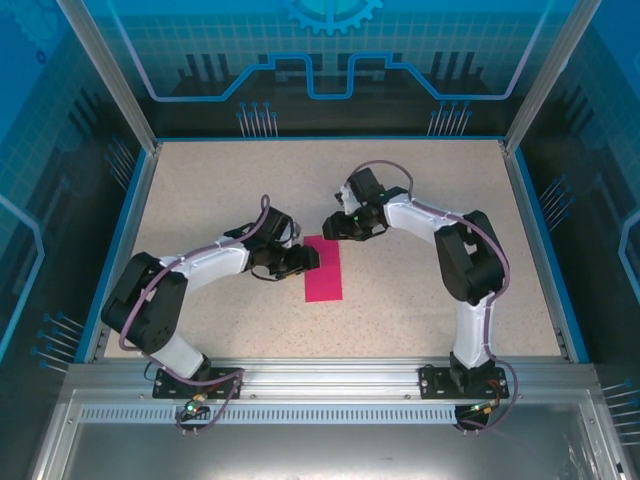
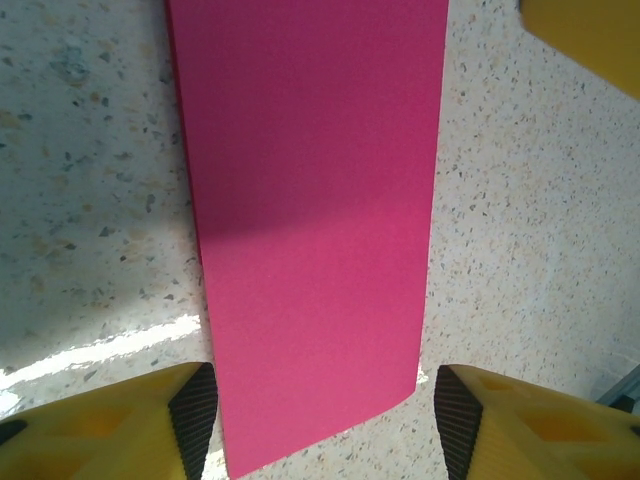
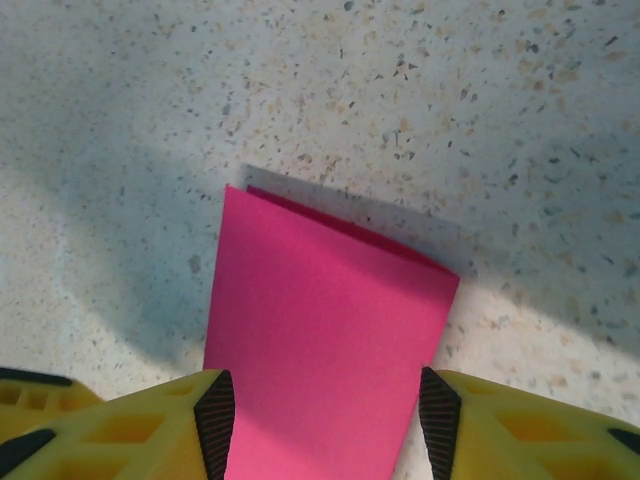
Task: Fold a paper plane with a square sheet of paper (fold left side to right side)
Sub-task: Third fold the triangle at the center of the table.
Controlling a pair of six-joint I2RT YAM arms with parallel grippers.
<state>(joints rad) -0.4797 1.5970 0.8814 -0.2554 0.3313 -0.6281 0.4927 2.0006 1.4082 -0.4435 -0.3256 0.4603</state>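
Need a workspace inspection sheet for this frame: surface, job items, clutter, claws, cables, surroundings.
Surface: speckled beige table, flat, with blue edging.
Job's things: sheet of paper, magenta, folded into a narrow two-layer strip and lying flat mid-table. The layers are slightly offset at one end in the right wrist view.
Clutter: nothing seen.
Grippers: left claw open, fingers either side of one end of the strip. Right claw open, straddling the other end. Neither grips it.
Cables: purple cable looped along the left arm, and a second one over the right wrist. No snag seen.
Surroundings: blue printed panels, aluminium frame posts, metal rail at the arm bases.
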